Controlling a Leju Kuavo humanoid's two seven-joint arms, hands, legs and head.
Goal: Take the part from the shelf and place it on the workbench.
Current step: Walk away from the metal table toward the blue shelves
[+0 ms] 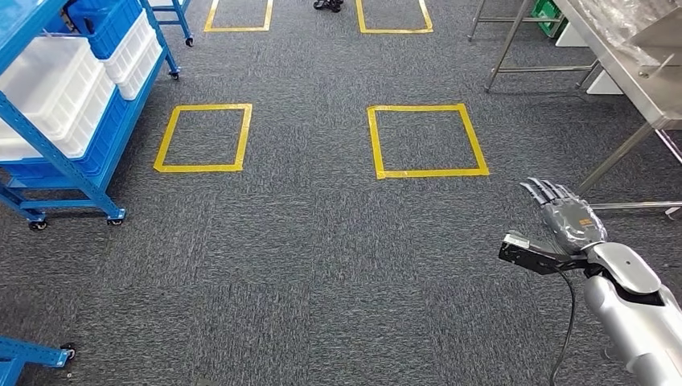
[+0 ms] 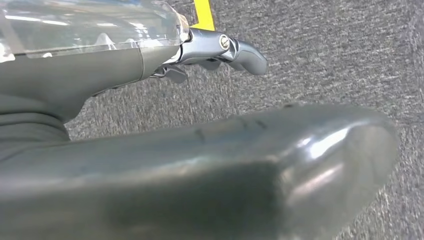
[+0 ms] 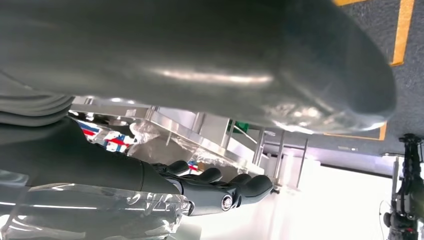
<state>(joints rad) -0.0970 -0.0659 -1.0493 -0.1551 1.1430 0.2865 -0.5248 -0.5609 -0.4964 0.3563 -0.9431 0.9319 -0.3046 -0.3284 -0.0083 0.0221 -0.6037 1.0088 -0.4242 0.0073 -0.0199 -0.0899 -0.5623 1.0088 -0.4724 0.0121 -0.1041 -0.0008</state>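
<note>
Right hand (image 1: 563,217), grey-backed with dark fingers stretched flat and holding nothing, hangs low over speckled grey carpet (image 1: 322,265).
Left hand (image 2: 220,47) also looks empty, fingers fairly straight. I see no part carried; it presumably waits in the white plastic bins (image 1: 56,88) on the blue steel wheeled shelf (image 1: 88,173). Best to square up to that shelf before reaching; the shiny steel bench (image 1: 643,80) stands opposite.

Blue shelf (image 1: 76,153) with white bins (image 1: 48,88) far left; right hand (image 1: 567,217) empty, fingers extended, beside steel workbench (image 1: 635,72).
</note>
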